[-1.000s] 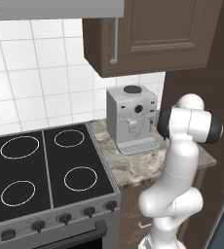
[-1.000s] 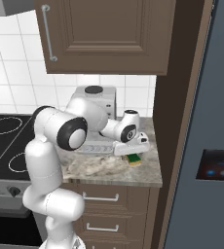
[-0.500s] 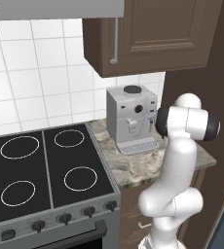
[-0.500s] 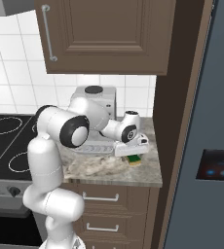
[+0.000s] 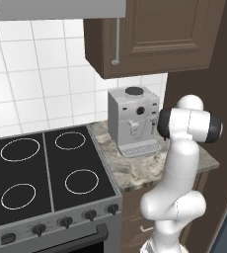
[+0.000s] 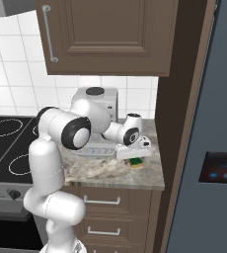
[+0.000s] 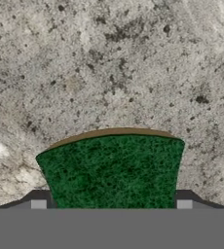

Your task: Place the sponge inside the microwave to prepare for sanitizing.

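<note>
Right of the white coffee machine [image 6: 96, 106], on the speckled stone counter [image 6: 150, 175], the gripper [image 6: 135, 157] is reaching down over the sponge [image 6: 136, 163]. From the hand view, the two dark fingertips [image 7: 38, 198] are standing apart, one just outside each side edge of the sponge's green scrub face [image 7: 113, 170]; they are probably touching it or nearly so, but contact is hard to make out, since the tips are cut off low in the picture. A thin yellow edge is showing along the sponge's far side. From the right base view, the white hand is covering most of the sponge, leaving a green-and-yellow corner. From the left base view, the arm's upper joint is standing in front of the counter beside the coffee machine [image 5: 133, 121].
</note>
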Available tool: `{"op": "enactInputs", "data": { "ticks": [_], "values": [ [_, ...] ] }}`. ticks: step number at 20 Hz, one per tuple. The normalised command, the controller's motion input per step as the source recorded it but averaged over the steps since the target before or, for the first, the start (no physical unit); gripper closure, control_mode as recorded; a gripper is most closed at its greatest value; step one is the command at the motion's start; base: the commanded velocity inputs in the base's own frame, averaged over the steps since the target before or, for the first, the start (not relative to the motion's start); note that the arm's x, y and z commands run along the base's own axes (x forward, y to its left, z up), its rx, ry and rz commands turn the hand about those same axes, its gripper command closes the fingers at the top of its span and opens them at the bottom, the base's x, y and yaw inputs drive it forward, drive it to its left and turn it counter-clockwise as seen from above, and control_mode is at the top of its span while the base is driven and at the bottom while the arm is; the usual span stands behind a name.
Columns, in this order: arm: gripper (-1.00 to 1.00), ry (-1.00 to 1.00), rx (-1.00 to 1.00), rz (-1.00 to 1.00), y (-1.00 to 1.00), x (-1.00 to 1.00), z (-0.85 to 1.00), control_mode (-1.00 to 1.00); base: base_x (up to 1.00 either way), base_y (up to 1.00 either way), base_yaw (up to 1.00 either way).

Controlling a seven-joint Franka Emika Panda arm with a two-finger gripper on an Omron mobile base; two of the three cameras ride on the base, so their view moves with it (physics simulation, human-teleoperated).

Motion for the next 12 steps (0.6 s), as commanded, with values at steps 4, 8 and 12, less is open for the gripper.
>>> {"op": "enactInputs", "data": {
  "ticks": [4,8,12],
  "values": [
    [1.0,0.0,0.0,0.0,0.0,0.0,0.0,-1.0,0.0,0.0,0.0],
    [1.0,0.0,0.0,0.0,0.0,0.0,0.0,-1.0,0.0,0.0,0.0],
    [1.0,0.0,0.0,-0.02,0.13,-0.23,0.24,-1.0,0.0,0.0,0.0]
  ]
}}
